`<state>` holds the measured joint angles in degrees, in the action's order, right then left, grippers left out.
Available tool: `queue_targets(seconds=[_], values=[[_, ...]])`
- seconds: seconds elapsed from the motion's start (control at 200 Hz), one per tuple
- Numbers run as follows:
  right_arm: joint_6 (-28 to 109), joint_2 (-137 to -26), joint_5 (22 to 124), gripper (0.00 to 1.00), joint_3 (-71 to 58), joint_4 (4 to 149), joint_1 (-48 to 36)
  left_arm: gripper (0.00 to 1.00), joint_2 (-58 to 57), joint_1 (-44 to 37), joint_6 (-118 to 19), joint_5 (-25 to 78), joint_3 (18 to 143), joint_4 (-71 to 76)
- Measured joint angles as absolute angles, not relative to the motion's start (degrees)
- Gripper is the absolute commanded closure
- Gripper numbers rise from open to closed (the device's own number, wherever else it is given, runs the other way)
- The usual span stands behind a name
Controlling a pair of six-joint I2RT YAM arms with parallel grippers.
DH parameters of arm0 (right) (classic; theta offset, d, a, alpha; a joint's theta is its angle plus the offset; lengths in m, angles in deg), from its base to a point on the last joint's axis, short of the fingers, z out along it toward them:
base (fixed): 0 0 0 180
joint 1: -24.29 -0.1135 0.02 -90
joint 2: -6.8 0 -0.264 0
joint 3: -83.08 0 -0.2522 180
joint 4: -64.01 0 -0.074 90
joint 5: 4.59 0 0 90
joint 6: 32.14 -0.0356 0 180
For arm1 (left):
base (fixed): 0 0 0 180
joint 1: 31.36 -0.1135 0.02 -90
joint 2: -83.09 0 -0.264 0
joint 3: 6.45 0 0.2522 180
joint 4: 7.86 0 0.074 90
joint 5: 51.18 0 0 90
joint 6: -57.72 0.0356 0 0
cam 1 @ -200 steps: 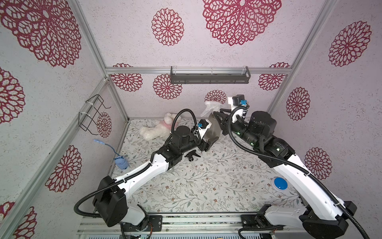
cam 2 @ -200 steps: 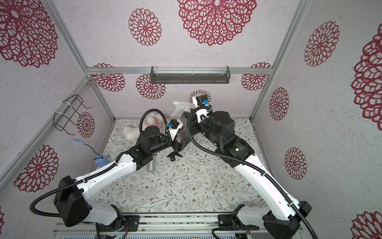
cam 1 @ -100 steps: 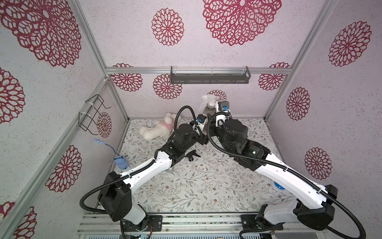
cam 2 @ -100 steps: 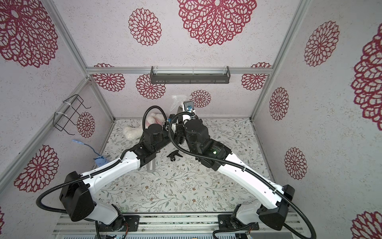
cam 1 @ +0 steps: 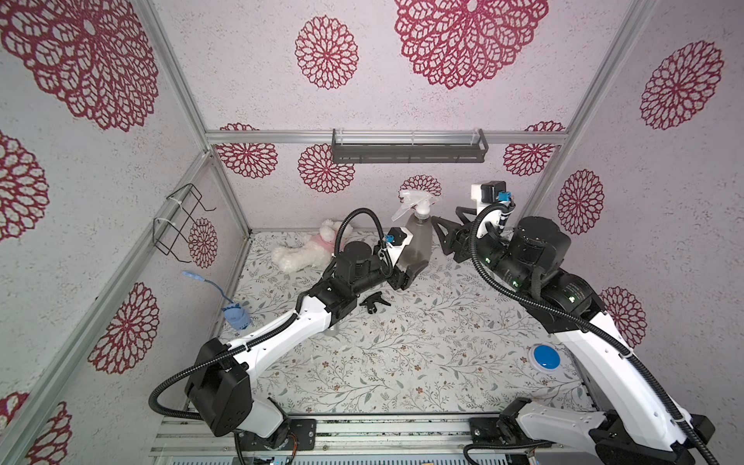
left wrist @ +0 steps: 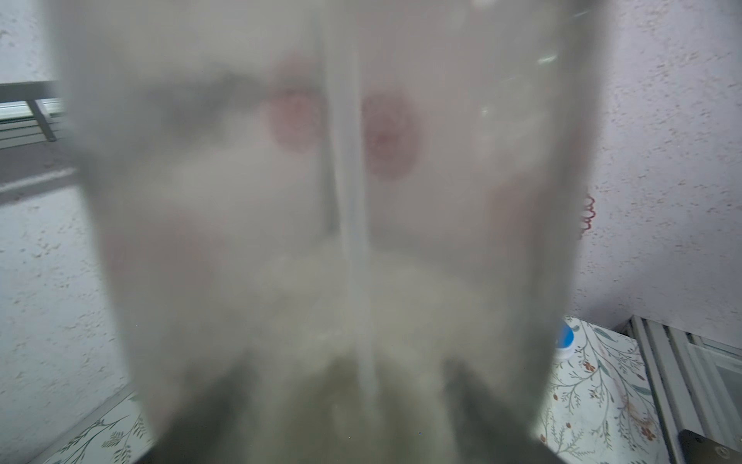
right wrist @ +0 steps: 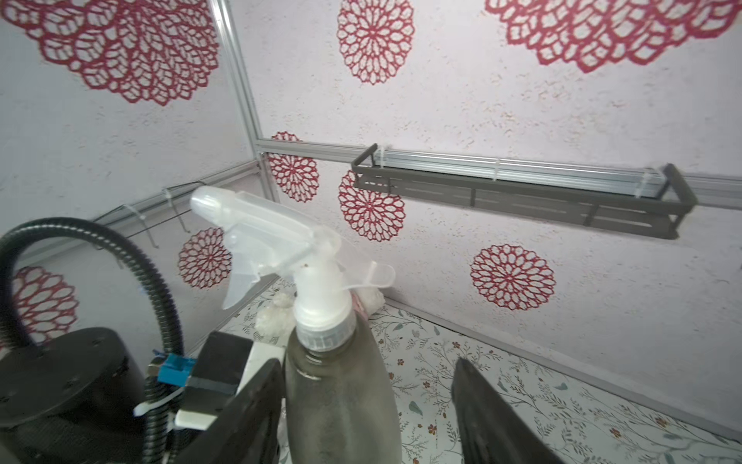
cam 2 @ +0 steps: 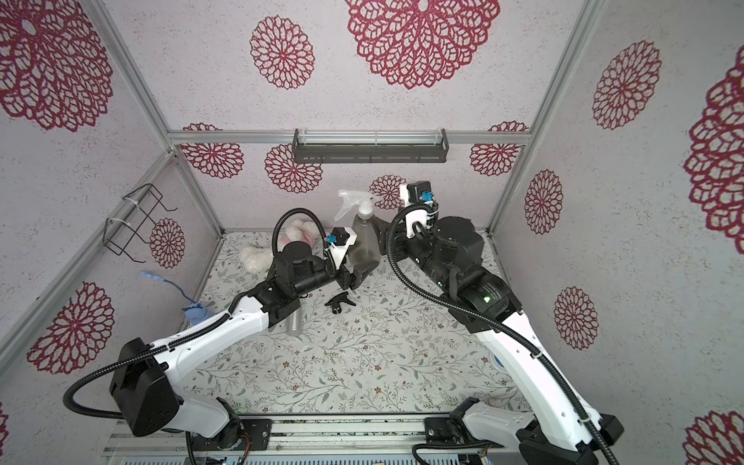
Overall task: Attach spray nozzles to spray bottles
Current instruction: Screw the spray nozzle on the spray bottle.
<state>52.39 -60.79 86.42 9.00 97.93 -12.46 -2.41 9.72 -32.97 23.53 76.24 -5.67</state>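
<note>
Red flower rosettes dot the pale walls around a table (cam 1: 422, 362) covered in a leafy floral cloth. Well above the table the grey bottle (cam 1: 416, 241) is held upright with the clear nozzle (cam 1: 414, 203) seated on its neck, trigger pointing toward the left wall; the right wrist view shows the white collar over the bottle's mouth. The left gripper (cam 1: 408, 271) is clamped on the lower part of this bottle, whose foggy body (left wrist: 321, 221) fills the left wrist view; no label or lettering can be read on it. The right gripper (cam 1: 445, 233) sits just beside the bottle on its right, jaws spread apart and holding nothing; in the right wrist view one dark finger (right wrist: 249, 418) appears next to the bottle wall and the other (right wrist: 494, 426) stands clear of it. The black nozzle (cam 1: 374, 302) lies on the cloth near the middle of the table, beside the left arm. The silver bottle (cam 2: 294, 320) lies mostly hidden under that arm, its writing out of sight. A plush toy (cam 1: 302, 255) rests near the far left corner, and a blue button (cam 1: 545, 356) sits by the right edge.
</note>
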Motion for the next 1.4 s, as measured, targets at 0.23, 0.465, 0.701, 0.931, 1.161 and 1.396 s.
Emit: queue_targets(seconds=[0.23, 0.465, 0.701, 0.931, 1.161, 1.396], values=[[54.49, -64.81, 77.83, 0.35, 13.11, 100.67, -9.62, 0.52, -1.93, 9.72, -32.97, 19.09, 76.26, -3.92], [54.81, -67.54, 72.63, 0.52, 14.22, 101.28, -7.76, 0.52, -1.86, 9.72, -32.91, 16.60, 76.24, -2.33], [53.53, -67.76, 69.05, 0.74, 14.22, 101.65, -7.44, 0.52, -1.62, 9.54, -32.82, 16.73, 76.30, -2.11], [52.26, -67.26, 70.75, 0.79, 12.04, 99.09, -8.00, 0.52, -1.62, 9.54, -32.86, 19.20, 76.32, -1.80], [52.06, -67.17, 93.22, 0.82, 10.29, 94.98, -18.76, 0.53, -1.68, 10.09, -32.65, 24.64, 76.54, -2.24], [51.23, -69.66, 115.97, 0.84, 10.33, 91.38, -26.52, 0.54, -3.24, 11.82, -31.40, 34.13, 77.72, -3.29]])
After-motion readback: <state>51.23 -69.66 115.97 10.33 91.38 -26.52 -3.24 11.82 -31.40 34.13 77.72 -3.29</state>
